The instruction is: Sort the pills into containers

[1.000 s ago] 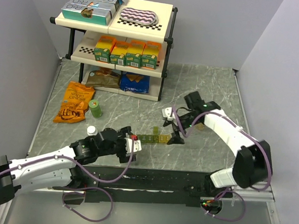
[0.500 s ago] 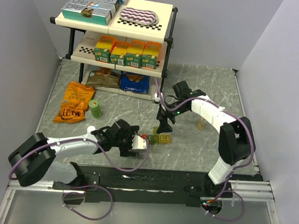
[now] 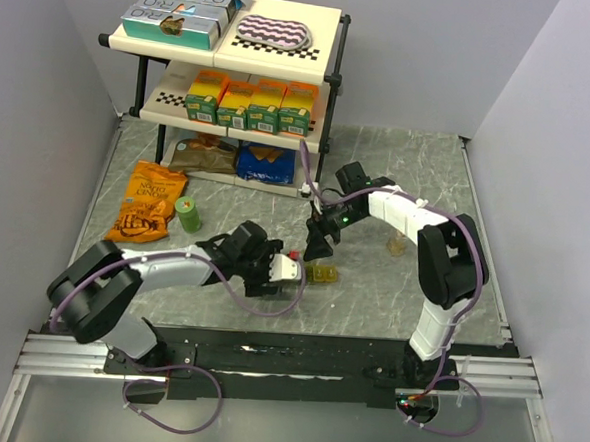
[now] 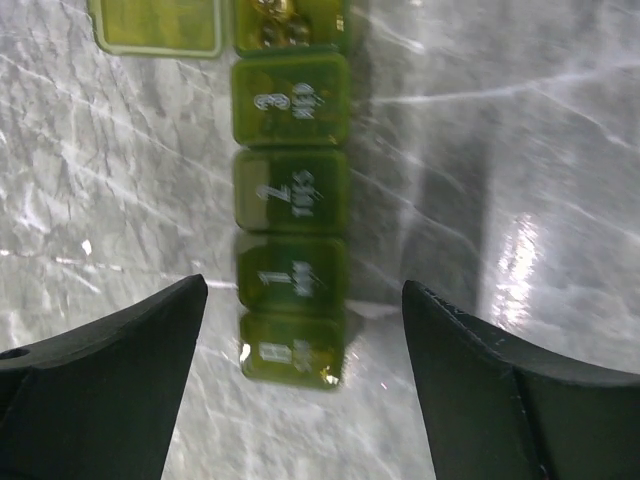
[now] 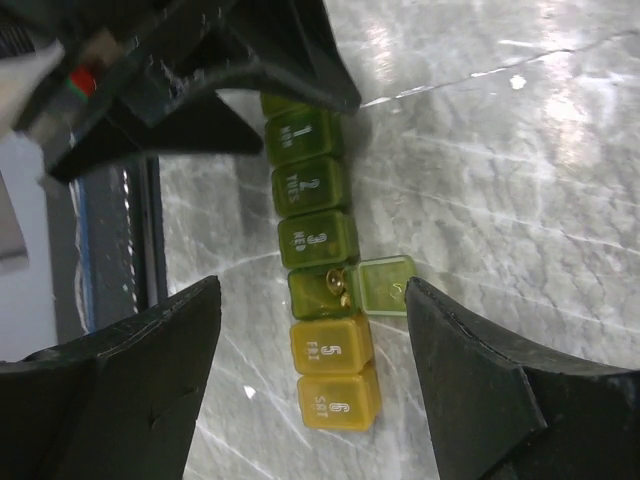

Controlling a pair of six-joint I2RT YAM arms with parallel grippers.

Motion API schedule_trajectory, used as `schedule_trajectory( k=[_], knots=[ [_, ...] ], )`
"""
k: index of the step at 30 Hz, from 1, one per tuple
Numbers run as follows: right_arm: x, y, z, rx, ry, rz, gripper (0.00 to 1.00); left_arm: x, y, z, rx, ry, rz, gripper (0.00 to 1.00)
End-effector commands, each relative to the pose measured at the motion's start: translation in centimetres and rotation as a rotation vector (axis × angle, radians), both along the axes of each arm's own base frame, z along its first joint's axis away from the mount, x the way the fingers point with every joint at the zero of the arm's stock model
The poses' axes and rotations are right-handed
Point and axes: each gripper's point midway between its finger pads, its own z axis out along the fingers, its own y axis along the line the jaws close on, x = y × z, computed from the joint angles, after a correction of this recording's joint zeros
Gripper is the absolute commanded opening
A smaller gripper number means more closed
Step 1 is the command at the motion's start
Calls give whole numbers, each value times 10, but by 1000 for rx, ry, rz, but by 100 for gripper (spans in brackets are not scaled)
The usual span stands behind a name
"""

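The containers are one strip (image 3: 323,274) of small square lidded compartments shading dark green to yellow, lying on the marble table. In the right wrist view the strip (image 5: 312,185) has one compartment (image 5: 316,294) open with its lid (image 5: 386,287) flipped aside, and small golden pills (image 5: 336,283) lie inside. In the left wrist view the strip (image 4: 291,190) runs away from me. My left gripper (image 3: 294,271) is open, its jaws astride the dark green end (image 4: 291,350). My right gripper (image 3: 318,247) is open above the strip's middle, empty.
A green bottle (image 3: 187,212) and an orange snack bag (image 3: 148,202) lie at the left. A three-tier shelf rack (image 3: 233,87) with boxes stands at the back. A small clear object (image 3: 398,246) sits right of the right gripper.
My left gripper has moved right up to the strip's dark green end. My right gripper has swung left and now hovers over the strip's middle.
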Motion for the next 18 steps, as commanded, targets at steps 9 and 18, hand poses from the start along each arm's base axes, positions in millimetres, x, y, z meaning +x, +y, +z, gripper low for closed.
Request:
schedule_trajectory(
  k=[9,18],
  knots=[
    [26,9,19,101,158,-150,78,-2,-4,-8,42,100,-3,49],
    [36,14,9,85,288,-273,49,-1,-3,-6,34,111,39,23]
  ],
)
